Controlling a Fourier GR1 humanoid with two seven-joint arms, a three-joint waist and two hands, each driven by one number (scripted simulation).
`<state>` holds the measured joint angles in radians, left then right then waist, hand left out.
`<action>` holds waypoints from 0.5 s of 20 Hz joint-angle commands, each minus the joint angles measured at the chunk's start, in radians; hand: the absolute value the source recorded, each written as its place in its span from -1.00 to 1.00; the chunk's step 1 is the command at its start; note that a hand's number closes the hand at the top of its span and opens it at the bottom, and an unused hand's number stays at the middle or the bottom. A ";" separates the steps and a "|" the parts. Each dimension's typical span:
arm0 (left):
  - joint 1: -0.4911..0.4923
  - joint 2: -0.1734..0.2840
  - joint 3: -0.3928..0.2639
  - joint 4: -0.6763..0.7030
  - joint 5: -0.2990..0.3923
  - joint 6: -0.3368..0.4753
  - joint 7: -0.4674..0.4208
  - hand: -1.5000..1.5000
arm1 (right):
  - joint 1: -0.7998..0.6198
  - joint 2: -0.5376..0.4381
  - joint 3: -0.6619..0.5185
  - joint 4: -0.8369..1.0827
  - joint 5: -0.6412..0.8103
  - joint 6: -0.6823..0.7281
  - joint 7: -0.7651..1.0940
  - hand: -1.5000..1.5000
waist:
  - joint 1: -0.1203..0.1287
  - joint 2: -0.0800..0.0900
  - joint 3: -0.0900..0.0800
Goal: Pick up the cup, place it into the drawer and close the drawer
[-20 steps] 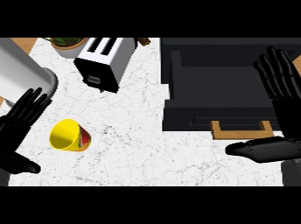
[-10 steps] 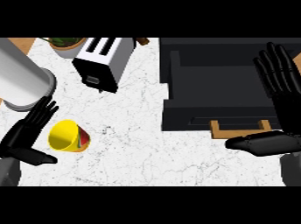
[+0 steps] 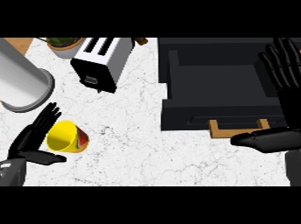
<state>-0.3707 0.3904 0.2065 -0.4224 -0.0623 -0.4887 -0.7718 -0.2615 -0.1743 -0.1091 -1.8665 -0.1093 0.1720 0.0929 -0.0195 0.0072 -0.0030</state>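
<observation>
Left hand (image 3: 32,139) has closed in on the cup (image 3: 66,137), fingers straight and spread just left of it. Yellow cup stands upright on the counter (image 3: 134,144), mouth facing up. Right hand (image 3: 288,109) rests open beside the open black drawer (image 3: 211,74).

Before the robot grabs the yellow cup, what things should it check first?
1. Cup in view, standing upright on the counter: ok.
2. Left hand open beside the cup, not holding it: ok.
3. Drawer open: ok.
4. Nothing showing inside the drawer: ok.
5. Right hand open at the view's right edge, over the drawer's right side: cannot tell if clear.
6. Toaster apart from the cup: ok.
</observation>
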 commanded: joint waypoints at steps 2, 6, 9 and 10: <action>-0.033 -0.018 -0.016 0.103 -0.035 -0.049 -0.179 -1.00 | 0.036 0.008 0.019 -0.023 0.011 0.005 0.001 -1.00 | -0.007 0.002 -0.001; -0.028 -0.005 -0.018 0.140 -0.041 -0.055 -0.247 -1.00 | -0.014 0.001 -0.002 0.001 -0.015 0.003 0.022 -1.00 | -0.008 0.006 -0.002; -0.049 -0.061 -0.022 0.155 -0.041 -0.006 -0.251 -1.00 | -0.033 -0.031 -0.031 -0.003 -0.034 0.016 0.044 -1.00 | -0.015 0.007 -0.003; -0.076 -0.029 -0.026 0.166 -0.047 -0.040 -0.233 -1.00 | -0.060 -0.016 -0.012 0.036 -0.022 0.011 0.030 -1.00 | -0.004 0.005 -0.002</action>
<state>-0.4173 0.3641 0.1876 -0.2982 -0.0976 -0.4298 -0.8892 -0.2745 -0.1825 -0.1113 -1.8709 -0.1206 0.1797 0.1176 -0.0272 0.0114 -0.0048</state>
